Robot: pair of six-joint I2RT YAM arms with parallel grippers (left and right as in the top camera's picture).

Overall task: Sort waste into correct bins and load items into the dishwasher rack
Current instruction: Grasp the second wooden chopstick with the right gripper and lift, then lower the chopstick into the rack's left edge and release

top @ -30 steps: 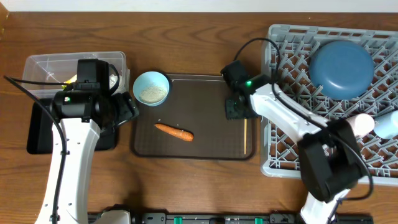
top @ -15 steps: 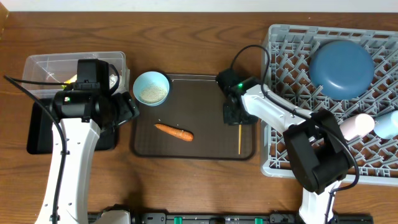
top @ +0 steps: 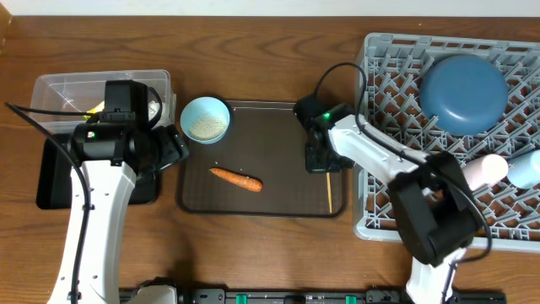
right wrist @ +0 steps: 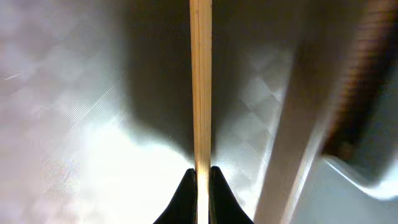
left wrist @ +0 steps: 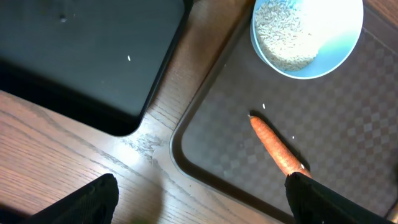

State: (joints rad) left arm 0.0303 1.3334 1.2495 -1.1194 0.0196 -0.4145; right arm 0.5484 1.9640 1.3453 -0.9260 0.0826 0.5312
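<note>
On the brown serving tray, my right gripper is shut on one thin wooden chopstick near the tray's right edge. In the right wrist view the chopstick runs straight up from between the pinched black jaws of that gripper. My left gripper hangs open over the tray's left rim, empty, with the orange carrot by its right finger. The pale-blue bowl holds white rice. The grey dishwasher rack carries the blue dish, a pink cup and a light-blue cup.
A clear plastic tub with a yellow wrapper inside stands at the far left. The shallow black tray lies just in front of it, partly under my left arm. The rack's left wall stands close beside my right gripper.
My right gripper went from open to shut on the chopstick, which shifted slightly left from the tray's right edge. The left arm stayed still.
</note>
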